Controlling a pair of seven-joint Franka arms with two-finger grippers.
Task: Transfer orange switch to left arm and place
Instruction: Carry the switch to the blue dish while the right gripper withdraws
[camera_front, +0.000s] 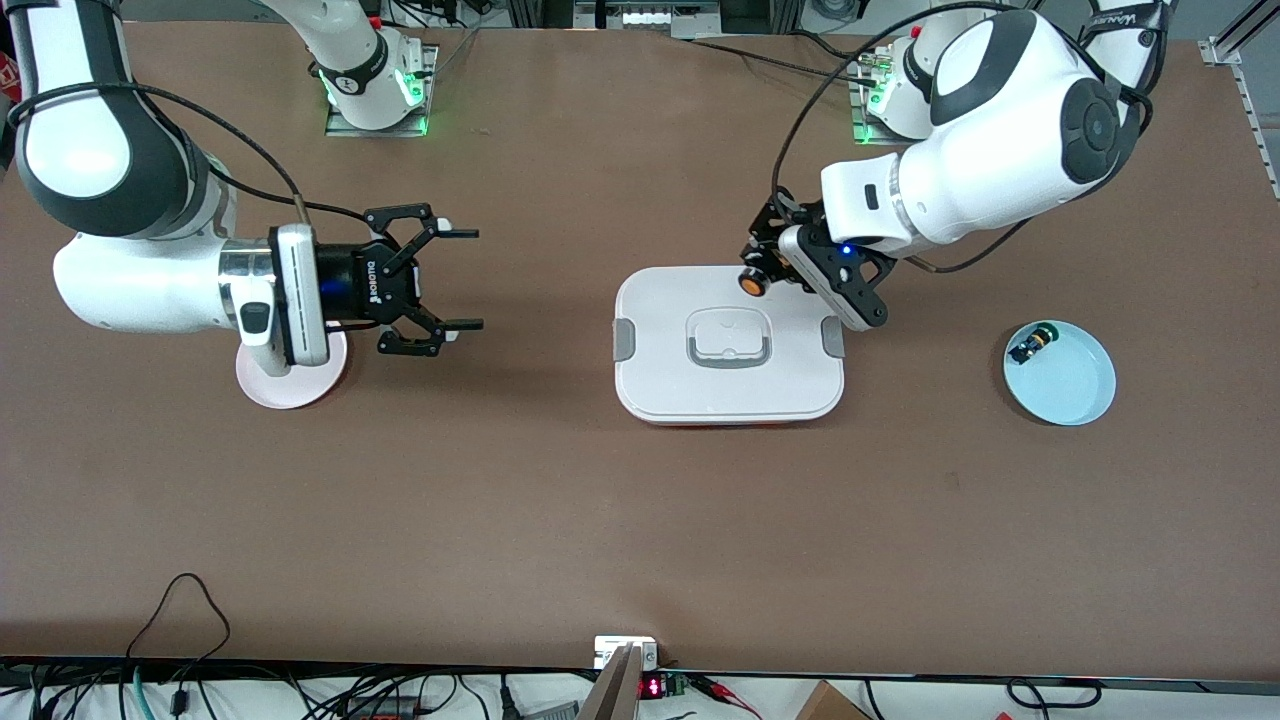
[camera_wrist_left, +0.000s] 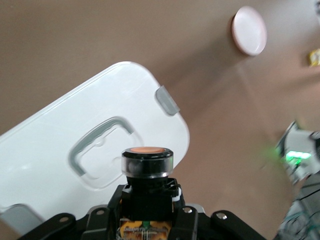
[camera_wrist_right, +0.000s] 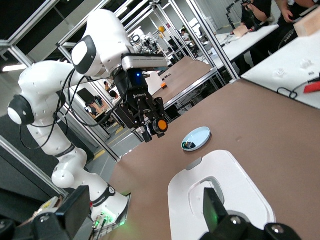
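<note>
My left gripper is shut on the orange switch and holds it in the air over the edge of the white box that lies toward the robot bases. In the left wrist view the switch sits between the gripper fingers, its orange cap pointing out, with the box lid below. My right gripper is open and empty, level above the table, pointing toward the box. The right wrist view shows my right gripper, the box and the left gripper's switch.
A pink plate lies partly under the right wrist; it also shows in the left wrist view. A light blue plate toward the left arm's end holds the other small switch. Bare table lies between the right gripper and the box.
</note>
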